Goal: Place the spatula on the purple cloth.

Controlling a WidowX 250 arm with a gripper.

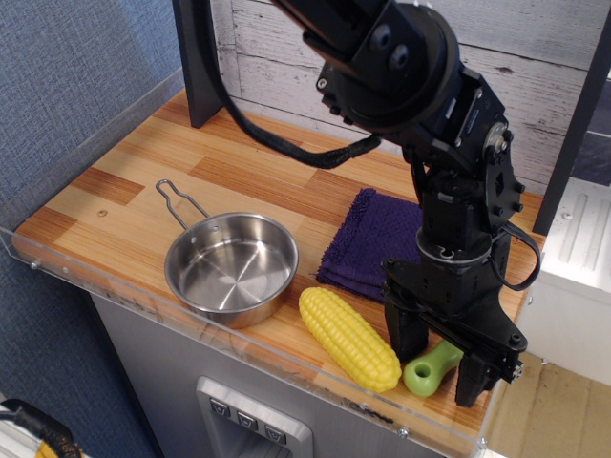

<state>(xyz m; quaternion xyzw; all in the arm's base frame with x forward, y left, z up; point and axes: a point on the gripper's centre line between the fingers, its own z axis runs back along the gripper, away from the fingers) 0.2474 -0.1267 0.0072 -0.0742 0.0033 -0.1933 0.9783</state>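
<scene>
Your arm stands over the front right corner of the desk, its 2 fingers spread wide astride the spatula.

You have the black arm filling the upper right, with the gripper pointing down and its fingers parted, 1 on each side of the spatula; they hold nothing that you can see. Left of centre sits the steel pan, its wire handle pointing toward the back left. The purple cloth lies flat behind the gripper, partly hidden by the arm. The corn cob lies diagonally between pan and gripper, just in front of the cloth. Only the spatula's lime-green handle shows, near the front edge; its blade is hidden behind the gripper.
</scene>
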